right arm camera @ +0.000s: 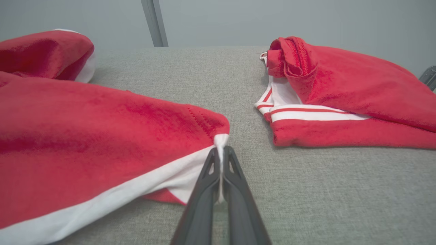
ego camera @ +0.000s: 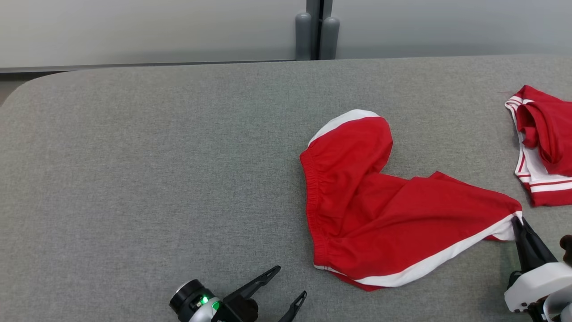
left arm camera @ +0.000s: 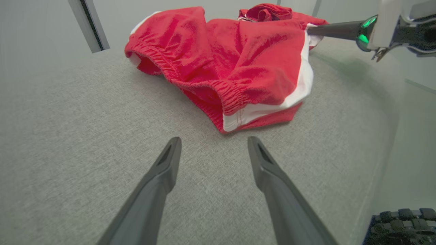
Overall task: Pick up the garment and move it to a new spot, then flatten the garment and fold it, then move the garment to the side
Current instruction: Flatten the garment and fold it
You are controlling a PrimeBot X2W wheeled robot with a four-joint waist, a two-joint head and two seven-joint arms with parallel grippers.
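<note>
Shorts of red cloth with white trim [ego camera: 380, 214] crumpled right of centre on grey fabric-covered counter [ego camera: 156, 156], white hem corner pinched in clenched right jaws. Right fingers [ego camera: 529, 243] low over counter, slanting in from lower right. Left jaws released, empty, left fingers [ego camera: 259, 281] spread and aimed at elastic waistband corner, near but apart. Second red-and-white garment [ego camera: 549, 129] at far right, cut off by frame; right wrist partly cropped.

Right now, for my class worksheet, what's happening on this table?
The right gripper is shut on the white-trimmed hem corner of the red shorts, which lie crumpled on the grey table. The left gripper is open, short of the waistband end, holding nothing. A second red garment lies apart at the right.
</note>
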